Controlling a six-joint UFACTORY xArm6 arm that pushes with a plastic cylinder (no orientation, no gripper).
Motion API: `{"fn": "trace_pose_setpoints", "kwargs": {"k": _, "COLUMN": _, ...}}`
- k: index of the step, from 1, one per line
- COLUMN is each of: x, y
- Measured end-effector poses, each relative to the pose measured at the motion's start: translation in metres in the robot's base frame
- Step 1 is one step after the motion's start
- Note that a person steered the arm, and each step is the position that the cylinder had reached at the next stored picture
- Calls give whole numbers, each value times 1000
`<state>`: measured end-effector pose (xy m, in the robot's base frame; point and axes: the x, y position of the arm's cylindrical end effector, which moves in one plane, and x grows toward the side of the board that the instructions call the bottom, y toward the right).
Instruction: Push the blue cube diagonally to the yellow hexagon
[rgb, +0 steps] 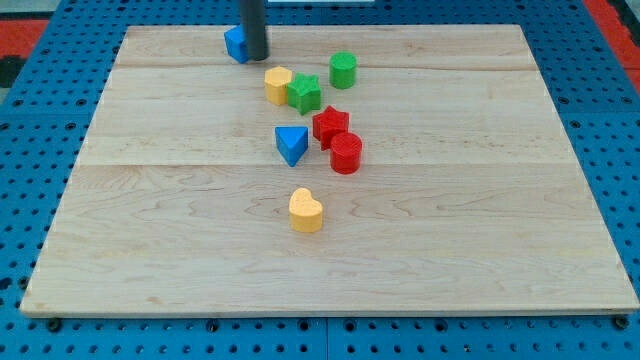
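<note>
The blue cube (236, 44) sits near the view's top edge of the wooden board, left of centre. My tip (257, 57) stands right against the cube's right side and hides part of it. The yellow hexagon (278, 85) lies below and to the right of the cube, a short way from my tip, touching a green star (305, 94).
A green cylinder (343, 69) lies right of the hexagon. A red star (330, 125) and a red cylinder (346, 154) lie below it. A blue triangle (291, 144) sits at the centre. A yellow heart (305, 211) lies lower down. The board's top edge (400, 27) is near the cube.
</note>
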<state>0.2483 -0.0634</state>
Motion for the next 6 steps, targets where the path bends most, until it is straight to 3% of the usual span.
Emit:
{"fn": "trace_pose_setpoints", "kwargs": {"k": 1, "x": 35, "y": 50}}
{"fn": "trace_pose_setpoints", "kwargs": {"k": 3, "x": 63, "y": -12}}
{"fn": "trace_pose_setpoints", "kwargs": {"k": 5, "x": -54, "y": 21}}
{"fn": "trace_pose_setpoints", "kwargs": {"k": 6, "x": -25, "y": -43}}
